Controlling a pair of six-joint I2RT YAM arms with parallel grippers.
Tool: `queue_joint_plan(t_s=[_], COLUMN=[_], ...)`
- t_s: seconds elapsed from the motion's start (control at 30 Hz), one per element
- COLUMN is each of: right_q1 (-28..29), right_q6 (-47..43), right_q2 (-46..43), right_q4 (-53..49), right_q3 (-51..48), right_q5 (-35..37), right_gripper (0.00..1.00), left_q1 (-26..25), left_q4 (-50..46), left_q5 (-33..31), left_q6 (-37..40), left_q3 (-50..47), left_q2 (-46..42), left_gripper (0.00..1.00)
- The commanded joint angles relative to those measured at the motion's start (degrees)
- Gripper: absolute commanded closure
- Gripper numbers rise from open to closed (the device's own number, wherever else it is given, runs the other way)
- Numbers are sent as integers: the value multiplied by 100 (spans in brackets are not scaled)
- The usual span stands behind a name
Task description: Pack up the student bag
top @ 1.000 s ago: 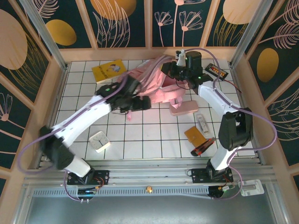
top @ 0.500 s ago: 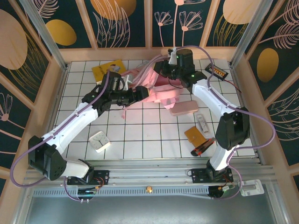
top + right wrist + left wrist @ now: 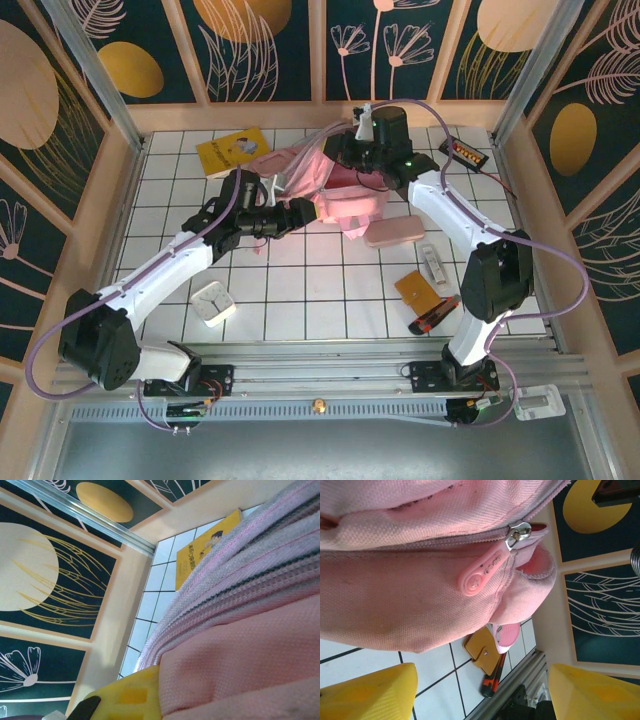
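Observation:
The student bag (image 3: 335, 190) is a big pink backpack, lifted off the tiles at the back centre. My right gripper (image 3: 352, 150) is shut on its top fabric; in the right wrist view pink cloth (image 3: 240, 660) presses against my yellow finger (image 3: 125, 697). My left gripper (image 3: 300, 212) sits at the bag's left side, open. In the left wrist view its yellow fingers (image 3: 370, 690) stand wide apart with nothing between them. The bag (image 3: 410, 600) and its pink zipper pull (image 3: 482, 575) hang just beyond their tips.
A yellow book (image 3: 232, 150) lies at the back left. A flat pink pouch (image 3: 393, 233) is right of the bag. A white clock (image 3: 212, 302) sits front left. A tan wallet (image 3: 418, 290), a red-black tool (image 3: 435, 315) and a white item (image 3: 433, 265) lie front right.
My right gripper has moved slightly left with the bag's top, shifting the bag left. The left arm has swung in beside the bag, and its jaws have narrowed somewhat.

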Motion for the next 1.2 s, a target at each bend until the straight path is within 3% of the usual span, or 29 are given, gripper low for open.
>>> queue_joint_plan(t_s=[0.0,0.8,1.17], right_q1=[5,156,88], right_q6=[-72,40,40], right_q2=[-325,-271,-35], right_q4=[471,422,398], right_q3=[26,113,451], right_q5=[-256,-92,-237], right_gripper=[100,100,100], left_q1=[31,215,218], left_q4=[342,383,559], left_q5=[-41,395,485], left_q6=[50,412,313], left_q3=[126,1198,1094], left_q2=[9,1156,1258], left_gripper=[32,42,50])
